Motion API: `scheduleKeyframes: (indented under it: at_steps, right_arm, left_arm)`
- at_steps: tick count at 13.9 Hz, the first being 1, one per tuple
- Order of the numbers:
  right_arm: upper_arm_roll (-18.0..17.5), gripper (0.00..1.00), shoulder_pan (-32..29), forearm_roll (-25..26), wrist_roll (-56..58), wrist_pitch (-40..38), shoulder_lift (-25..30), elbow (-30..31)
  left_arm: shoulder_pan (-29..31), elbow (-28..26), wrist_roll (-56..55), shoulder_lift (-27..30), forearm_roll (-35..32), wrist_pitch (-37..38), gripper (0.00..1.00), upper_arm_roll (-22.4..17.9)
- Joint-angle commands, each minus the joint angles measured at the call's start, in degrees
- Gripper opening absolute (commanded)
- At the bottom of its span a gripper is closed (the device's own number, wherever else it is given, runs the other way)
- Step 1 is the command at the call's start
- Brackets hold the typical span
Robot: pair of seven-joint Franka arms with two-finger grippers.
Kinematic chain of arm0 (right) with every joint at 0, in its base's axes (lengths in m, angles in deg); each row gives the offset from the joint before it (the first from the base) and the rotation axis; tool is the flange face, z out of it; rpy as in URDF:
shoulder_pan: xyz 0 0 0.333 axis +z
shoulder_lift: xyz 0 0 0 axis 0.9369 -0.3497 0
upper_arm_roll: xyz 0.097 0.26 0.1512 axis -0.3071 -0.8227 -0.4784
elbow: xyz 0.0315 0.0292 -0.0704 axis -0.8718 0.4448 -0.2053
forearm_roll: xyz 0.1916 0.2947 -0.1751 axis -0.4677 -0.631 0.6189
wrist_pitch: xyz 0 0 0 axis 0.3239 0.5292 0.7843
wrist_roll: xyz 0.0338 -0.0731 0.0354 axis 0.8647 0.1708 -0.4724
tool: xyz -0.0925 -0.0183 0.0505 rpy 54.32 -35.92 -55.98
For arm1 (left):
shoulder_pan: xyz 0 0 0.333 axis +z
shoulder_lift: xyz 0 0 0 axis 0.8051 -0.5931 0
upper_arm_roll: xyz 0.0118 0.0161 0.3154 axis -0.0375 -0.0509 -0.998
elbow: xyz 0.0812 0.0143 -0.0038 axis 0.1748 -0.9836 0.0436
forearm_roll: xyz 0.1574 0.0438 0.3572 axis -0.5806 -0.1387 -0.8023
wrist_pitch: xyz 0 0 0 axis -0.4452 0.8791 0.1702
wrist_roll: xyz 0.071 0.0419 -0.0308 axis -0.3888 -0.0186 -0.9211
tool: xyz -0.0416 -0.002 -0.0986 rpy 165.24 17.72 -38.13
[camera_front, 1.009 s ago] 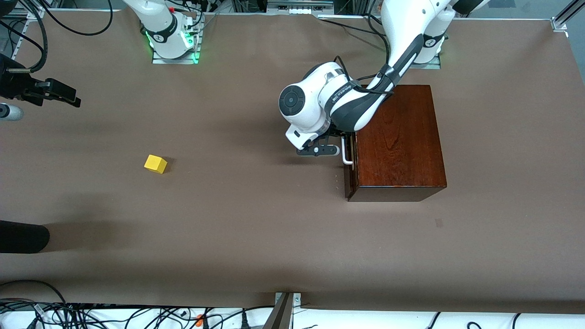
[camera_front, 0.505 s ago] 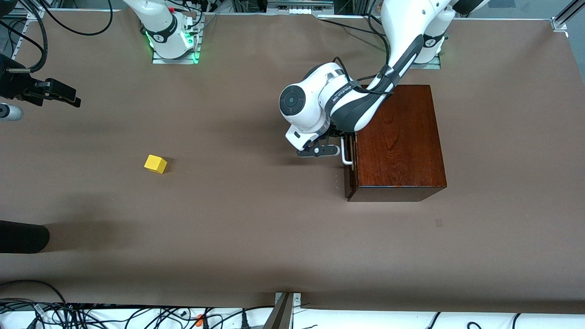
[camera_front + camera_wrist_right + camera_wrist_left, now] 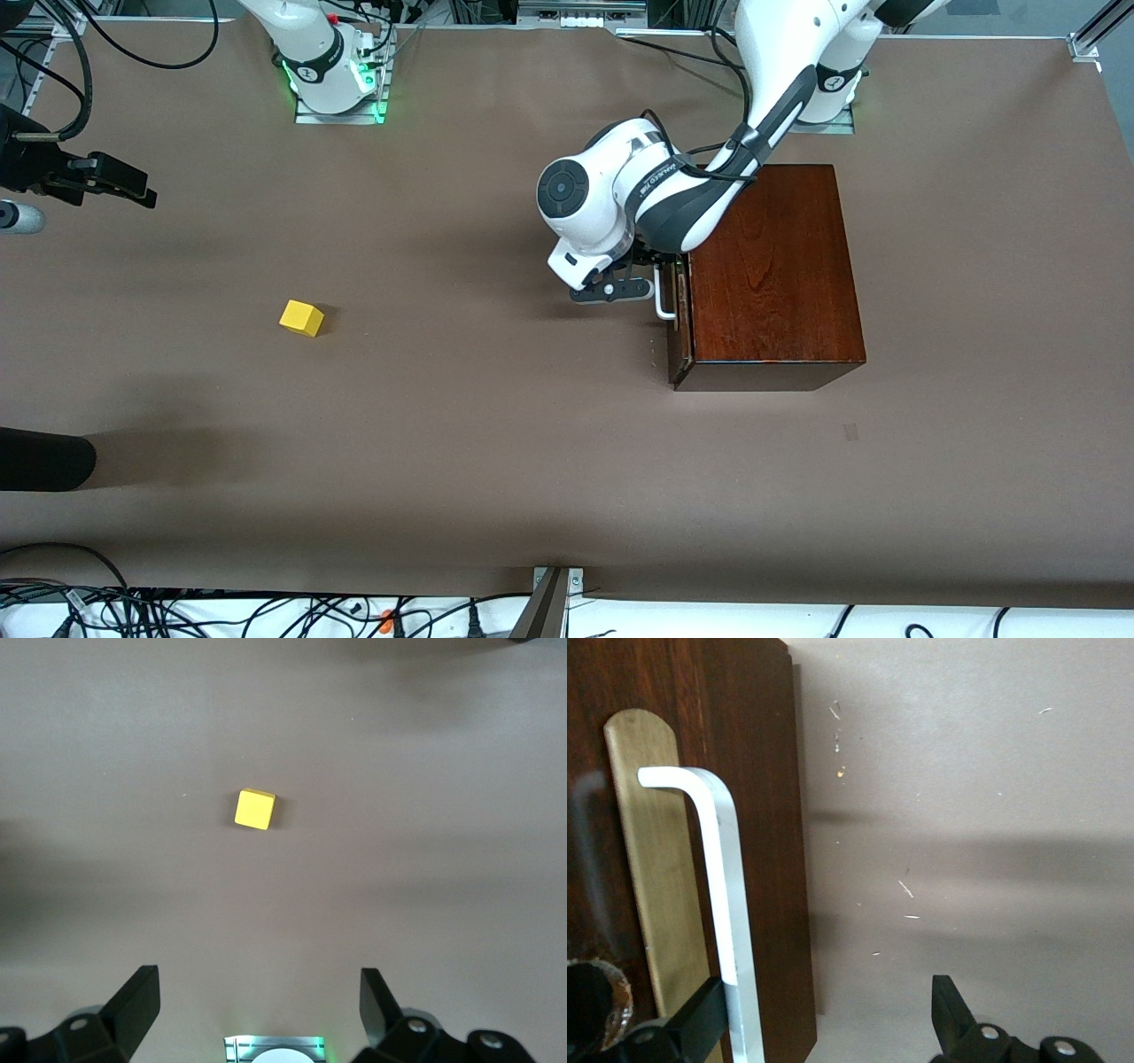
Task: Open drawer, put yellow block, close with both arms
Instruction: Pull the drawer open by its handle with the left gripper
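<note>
Yellow block [image 3: 301, 318] lying alone on the tabletop [image 3: 496, 461]; drawer [image 3: 675, 310] barely ajar in its box [image 3: 771, 275], open left tool [image 3: 657, 282] straddling its handle [image 3: 663, 299]; open, empty right tool [image 3: 115, 182] waiting aloft.

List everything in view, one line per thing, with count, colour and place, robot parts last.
wooden box: one, glossy dark reddish-brown, on the table toward the left arm's end.
drawer: one, dark reddish-brown front, at the box face turned toward the right arm's end.
handle: one, white bar, on the drawer front.
yellow block: one, bright yellow, on the table toward the right arm's end.
table: one, brown cover.
left gripper: one, black, open, at the drawer handle, one finger against the bar.
right gripper: one, black, open, up over the table with the block below; waiting.
</note>
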Motion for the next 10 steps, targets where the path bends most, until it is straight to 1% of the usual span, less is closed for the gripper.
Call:
scheduleKeyframes:
  at_steps: [1,7,10]
  right_arm:
    - [-0.53,1.00,-0.78,-0.11,0.60,-1.09,-0.06,-1.09]
    - [-0.53,1.00,-0.78,-0.11,0.60,-1.09,-0.06,-1.09]
    - [-0.53,1.00,-0.78,-0.11,0.60,-1.00,-0.06,-1.09]
  left_arm:
    - [-2.34,1.38,-2.87,-2.65,-0.85,-5.59,1.00,0.07]
    - [-4.45,1.90,-5.94,-3.35,-0.76,-8.50,1.00,0.07]
    - [-5.77,6.46,-7.17,-6.06,-0.76,-8.41,1.00,0.07]
